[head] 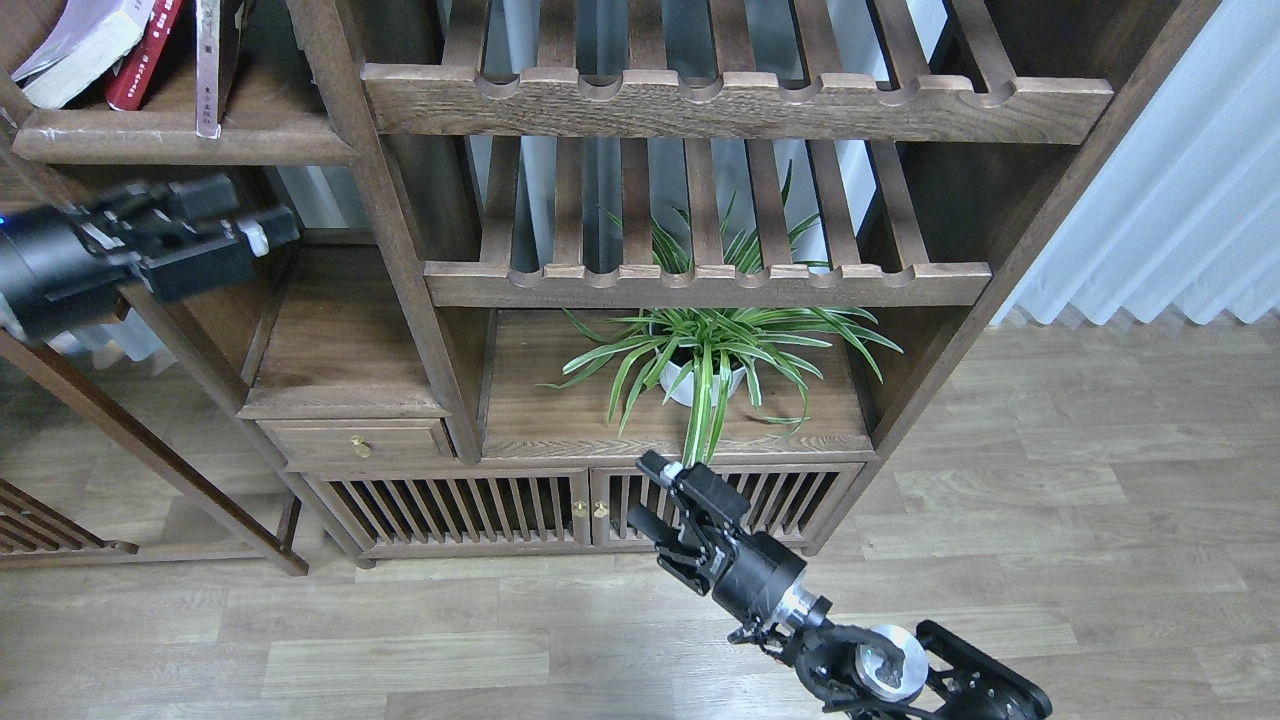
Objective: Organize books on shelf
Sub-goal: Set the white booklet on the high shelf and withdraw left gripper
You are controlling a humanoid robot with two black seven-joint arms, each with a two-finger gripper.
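Three paperback books stand on the solid dark-brown wooden shelf board (180, 145), its thick rounded front edge scratched whitish: a pale lavender-white paperback (75, 50) leaning hard at the left, a red paperback (145, 55) tilted against it, and a pale off-white paperback (210, 65) nearly upright at the right. I judge them light, stiff along the spine, floppy at the covers and somewhat slick; grip across spine and block, low down. My left gripper (262, 228) hangs just below the shelf board, holding nothing; whether its fingers are parted I cannot tell. My right gripper (645, 495), well below the shelf board, is spread and empty. A white ceramic pot (690, 385) holds a striped green spider plant (715, 340).
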